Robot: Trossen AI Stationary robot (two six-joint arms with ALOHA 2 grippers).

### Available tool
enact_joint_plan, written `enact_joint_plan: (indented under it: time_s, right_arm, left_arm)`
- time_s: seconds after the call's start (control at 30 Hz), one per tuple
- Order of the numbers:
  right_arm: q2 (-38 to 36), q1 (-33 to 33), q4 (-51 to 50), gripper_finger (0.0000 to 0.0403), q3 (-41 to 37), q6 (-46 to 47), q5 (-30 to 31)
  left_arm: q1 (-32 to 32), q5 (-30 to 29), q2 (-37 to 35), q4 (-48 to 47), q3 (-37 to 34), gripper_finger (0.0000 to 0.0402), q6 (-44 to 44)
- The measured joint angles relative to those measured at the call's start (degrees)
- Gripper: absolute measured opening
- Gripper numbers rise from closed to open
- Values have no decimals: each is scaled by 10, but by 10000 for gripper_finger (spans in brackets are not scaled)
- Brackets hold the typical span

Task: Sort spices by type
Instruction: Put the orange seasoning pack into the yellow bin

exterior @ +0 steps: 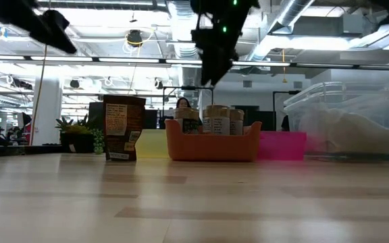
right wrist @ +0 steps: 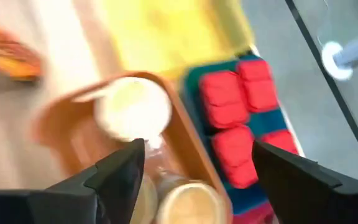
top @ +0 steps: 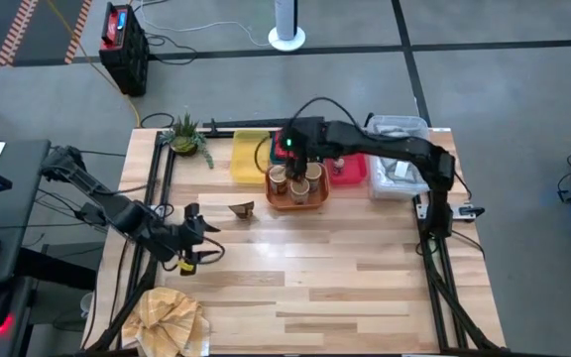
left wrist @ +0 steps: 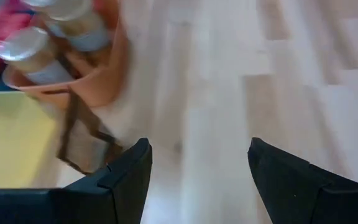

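Note:
Three tan round jars (top: 297, 178) with pale tops stand in the orange tray (top: 296, 201). Over them hovers my right gripper (right wrist: 197, 146), open, nothing between its fingers; the low view shows the right gripper (exterior: 215, 64) well above the jars (exterior: 218, 120). Several red tins (right wrist: 235, 118) lie in the blue tray (right wrist: 194, 78) beside the orange one. The dark brown piece (top: 242, 208) stands upright on its base on the table (exterior: 122, 128). My left gripper (top: 194, 230) hangs open near the table's left side, pointing toward the brown piece (left wrist: 82, 137) and short of it.
A yellow tray (top: 249, 157) sits left of the blue one and a red tray (top: 349, 174) to the right of the orange one. A clear plastic bin (top: 397, 159) stands at the far right, a small plant (top: 186, 134) far left, a tan cloth (top: 171, 317) near left.

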Motion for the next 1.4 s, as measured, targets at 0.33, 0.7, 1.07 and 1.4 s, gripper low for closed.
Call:
enact_joint_plan:
  time_s: [0.33,0.7,1.07,1.4]
  right_arm:
    - [-102,103,159,321,-168,63,13]
    - [-124,196,324,321,-248,35,102]
    - [-134,242,297,321,-249,33,210]
    - [-143,249,294,321,-249,36,240]
  left_arm:
    - [74,-77,30,69,-22,253,55]
    - [296,162,68,168,-21,253,203]
    - [402,244,162,170,-21,225,260]
    - [427,261,197,170,-21,12,300]
